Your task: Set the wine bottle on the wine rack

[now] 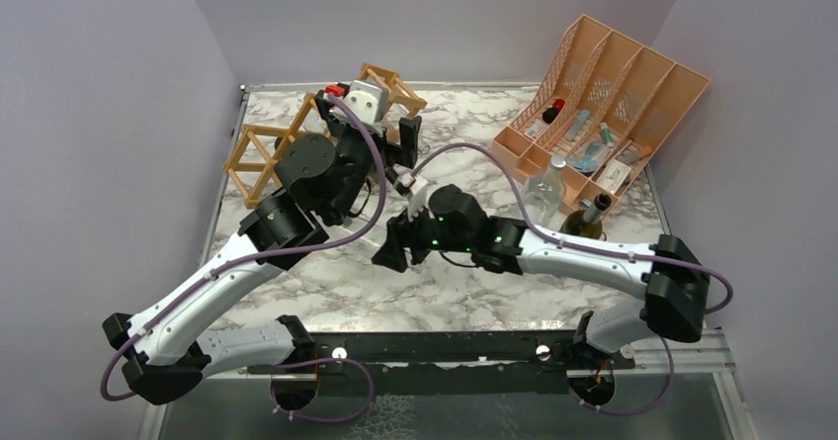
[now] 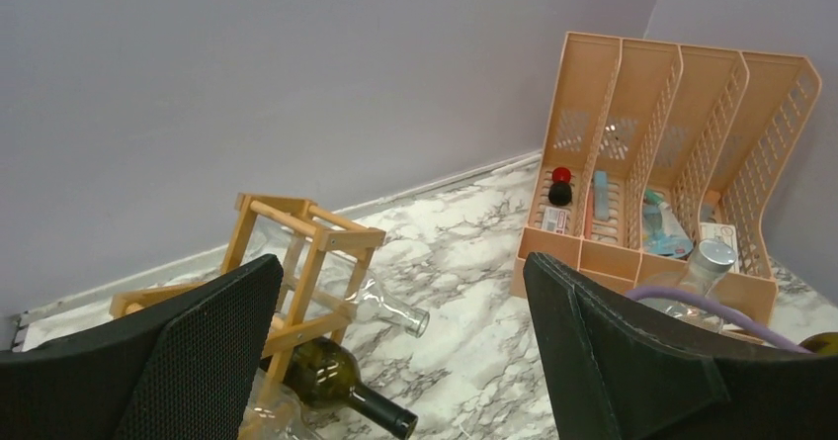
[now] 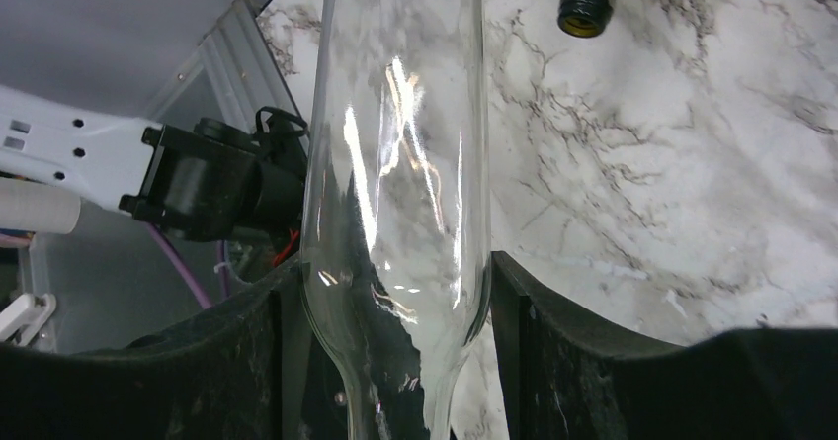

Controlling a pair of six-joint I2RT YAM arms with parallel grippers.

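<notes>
A white marble-patterned table (image 1: 395,292) with grey veins. A light wooden wine rack (image 1: 259,158) sits at its far left, a peach file organizer (image 1: 632,84) at far right. A clear glass bottle (image 1: 545,191) and a dark green bottle (image 1: 591,218) stand just before the organizer.

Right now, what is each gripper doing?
Left gripper: open, holding nothing.
Right gripper: closed on the clear glass wine bottle.
</notes>
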